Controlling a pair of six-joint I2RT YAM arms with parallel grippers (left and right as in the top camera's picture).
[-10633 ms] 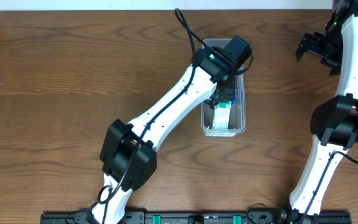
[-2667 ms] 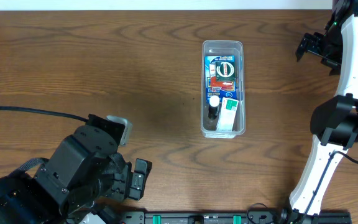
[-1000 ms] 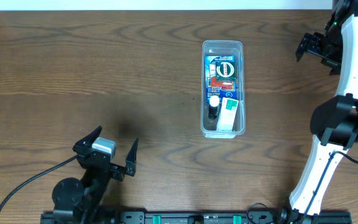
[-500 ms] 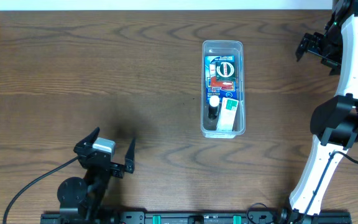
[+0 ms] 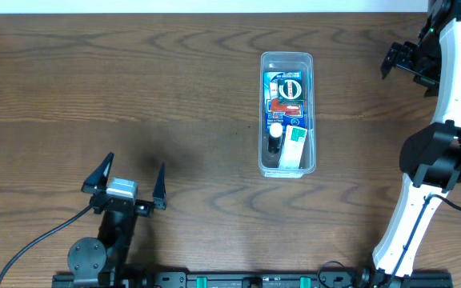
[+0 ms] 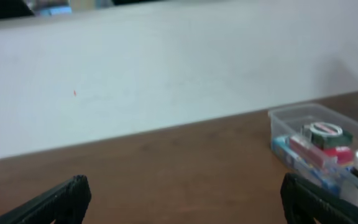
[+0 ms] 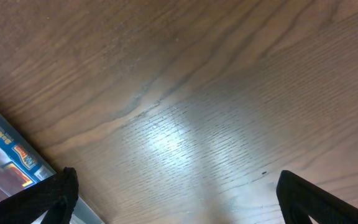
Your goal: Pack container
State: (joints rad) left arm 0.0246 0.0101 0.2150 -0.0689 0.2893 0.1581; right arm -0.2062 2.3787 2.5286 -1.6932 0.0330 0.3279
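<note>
Brown wood-grain table (image 5: 94,80) fills my overhead feed. The container (image 5: 286,56), a long narrow bin of clear plastic, sits right of centre toward the far edge, its length running away from the arm bases. I see several small packs lying in it, among them a round green-labelled pack (image 5: 288,86), a white-capped bottle (image 5: 274,130) and a white and green box (image 5: 294,146) at the near end. My left gripper (image 5: 133,168) is raised at the near left, well apart from the container, jaws spread wide with nothing between them; its wrist camera looks across the table at the bin's rim and a pale wall (image 6: 166,74). My right gripper (image 7: 178,177) is up at the far right, jaws likewise wide and empty over bare wood.
</note>
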